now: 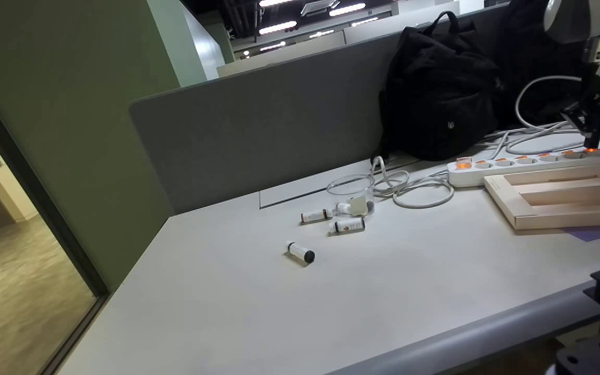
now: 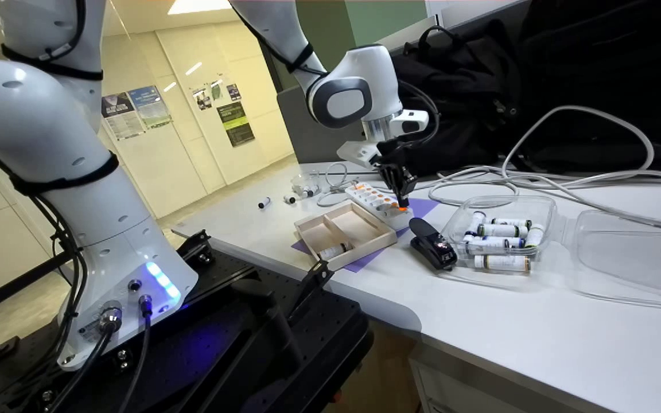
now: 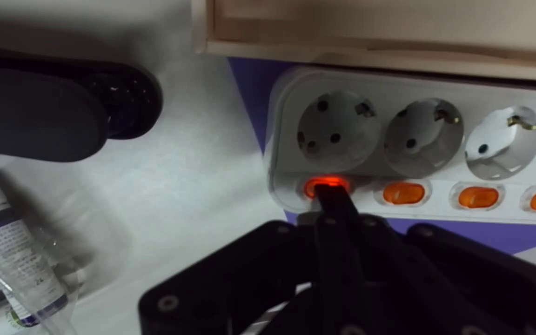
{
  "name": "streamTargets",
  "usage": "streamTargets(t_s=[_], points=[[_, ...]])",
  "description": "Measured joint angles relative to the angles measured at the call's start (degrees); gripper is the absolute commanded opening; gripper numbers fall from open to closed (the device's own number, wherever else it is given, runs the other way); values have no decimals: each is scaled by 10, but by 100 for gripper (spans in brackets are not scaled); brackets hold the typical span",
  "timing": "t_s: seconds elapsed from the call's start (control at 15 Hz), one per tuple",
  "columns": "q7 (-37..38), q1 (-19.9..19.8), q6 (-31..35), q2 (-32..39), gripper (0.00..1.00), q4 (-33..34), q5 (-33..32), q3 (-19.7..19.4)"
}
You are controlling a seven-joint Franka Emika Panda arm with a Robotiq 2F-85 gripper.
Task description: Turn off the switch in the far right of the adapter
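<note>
So, in an exterior view, near side, the wooden tray (image 1: 571,220), perhaps bracing the adapter (image 1: 532,165) just beyond; at its right end the gripper (image 1: 592,141) points down, closed on nothing, presumably to press the switch (image 3: 326,179), lit in the wrist view. Adapter's face up, long axis left to right, backpack (image 1: 440,99) farther.

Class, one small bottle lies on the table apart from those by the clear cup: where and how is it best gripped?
Probably grip the small bottle around its white middle, from above, closing across its width: it is a slim cylinder lying on its side, leaving that middle exposed.
</note>
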Motion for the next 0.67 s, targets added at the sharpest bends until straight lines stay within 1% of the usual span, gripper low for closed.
streamTargets(t_s=[0.33, 0.67], points=[[1, 0, 0, 0, 0, 0, -14, 0], [3, 15, 23, 2, 0, -8, -57, -9]])
